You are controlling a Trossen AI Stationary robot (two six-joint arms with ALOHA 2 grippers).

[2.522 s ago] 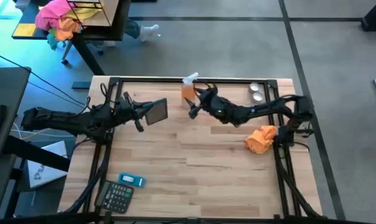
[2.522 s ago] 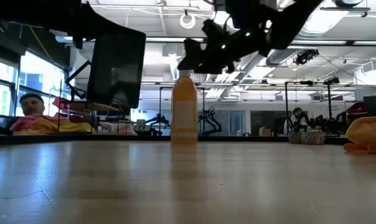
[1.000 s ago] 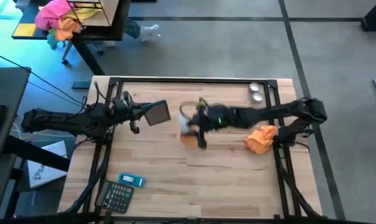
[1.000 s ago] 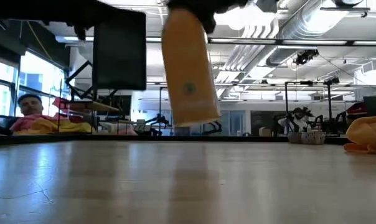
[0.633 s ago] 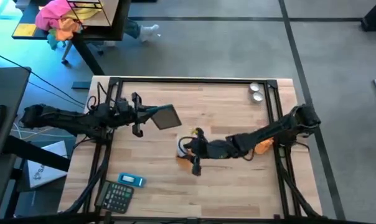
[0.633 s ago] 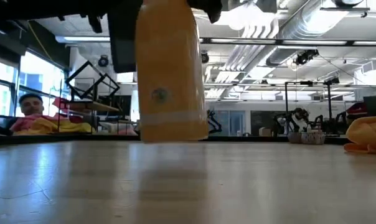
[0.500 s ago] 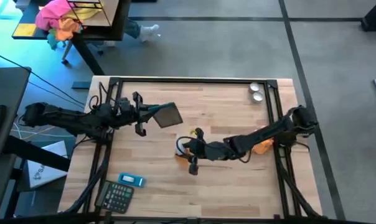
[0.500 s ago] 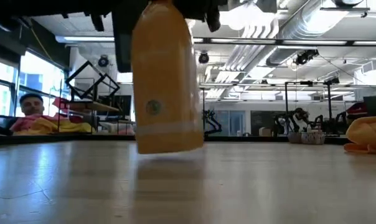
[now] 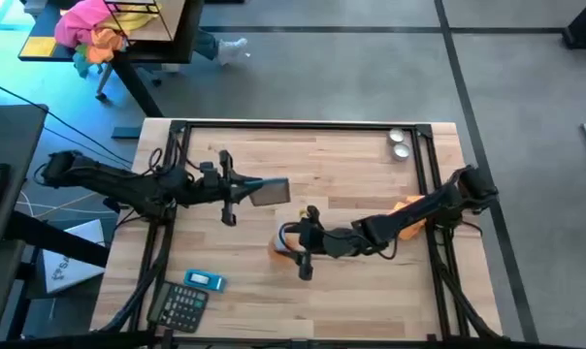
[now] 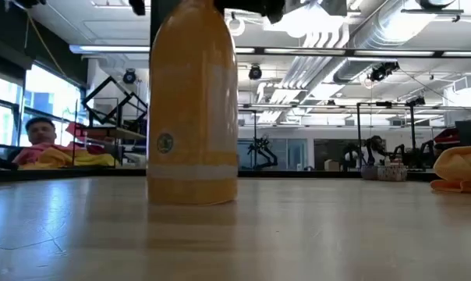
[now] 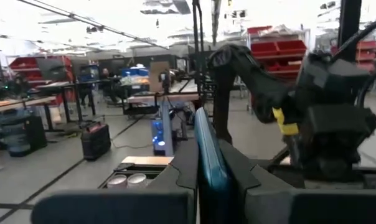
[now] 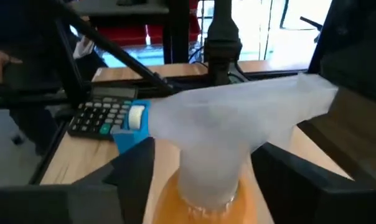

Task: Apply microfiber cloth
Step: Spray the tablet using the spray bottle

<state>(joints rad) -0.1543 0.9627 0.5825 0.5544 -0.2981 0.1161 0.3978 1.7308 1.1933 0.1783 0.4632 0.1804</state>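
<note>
I have the right gripper [image 9: 295, 250] open around the neck of the spray bottle [image 10: 193, 101], just below centre of the high view. In the low view the bottle stands upright with its base on the worktop [image 10: 337, 234], left of centre. The right wrist view shows its white top [image 12: 238, 134] between my fingers [image 12: 129, 171], with a calculator [image 12: 104, 117] beyond.

My left gripper [image 9: 237, 189] sits left of centre in the high view, clamped on the phone [image 9: 270, 192], which is held off the worktop. The left wrist view shows the phone edge-on between the fingers [image 11: 185, 163].

The cloth [image 9: 410, 207] lies bunched at the right of the high view, partly under the right arm, well apart from both grippers. In the low view it is at the far right edge [image 10: 460, 170].
</note>
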